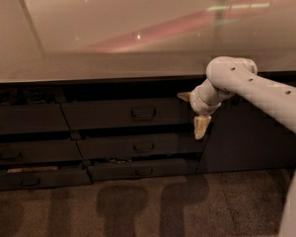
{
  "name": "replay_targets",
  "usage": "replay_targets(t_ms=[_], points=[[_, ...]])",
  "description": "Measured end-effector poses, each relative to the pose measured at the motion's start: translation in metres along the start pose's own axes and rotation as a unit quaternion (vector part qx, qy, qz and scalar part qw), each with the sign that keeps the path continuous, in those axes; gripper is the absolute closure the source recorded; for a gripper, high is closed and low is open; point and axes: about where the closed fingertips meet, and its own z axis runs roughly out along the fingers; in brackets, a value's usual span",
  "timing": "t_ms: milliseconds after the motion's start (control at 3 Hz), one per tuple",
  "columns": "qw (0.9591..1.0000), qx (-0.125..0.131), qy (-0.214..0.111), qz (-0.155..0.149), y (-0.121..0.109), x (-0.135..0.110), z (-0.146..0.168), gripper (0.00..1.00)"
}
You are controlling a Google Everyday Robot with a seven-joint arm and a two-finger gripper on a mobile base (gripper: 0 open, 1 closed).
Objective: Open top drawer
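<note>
The top drawer (103, 115) is the wide dark front just under the countertop, with a small dark bar handle (143, 113) at its centre. Its front sits about flush with the cabinet. My gripper (191, 113) hangs on the white arm (256, 90) at the drawer's right end, to the right of the handle and apart from it. Its two cream fingers are spread, one pointing left (183, 97) and one pointing down (201, 127). Nothing is between them.
A pale glossy countertop (113, 48) overhangs the drawers. Two narrower dark drawers (138, 146) (143, 171) lie below the top one. More drawers (24, 120) stand at the left. A tall dark cabinet door (251, 137) is at the right. Brown carpet (138, 206) covers the floor.
</note>
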Motion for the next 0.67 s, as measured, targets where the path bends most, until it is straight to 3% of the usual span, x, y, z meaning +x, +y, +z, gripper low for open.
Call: replay_targets(t_ms=[333, 667], points=[[0.9994, -0.026, -0.003, 0.023, 0.0051, 0.0202, 0.0206, 0.0], [0.9994, -0.026, -0.003, 0.023, 0.0051, 0.0202, 0.0207, 0.0]])
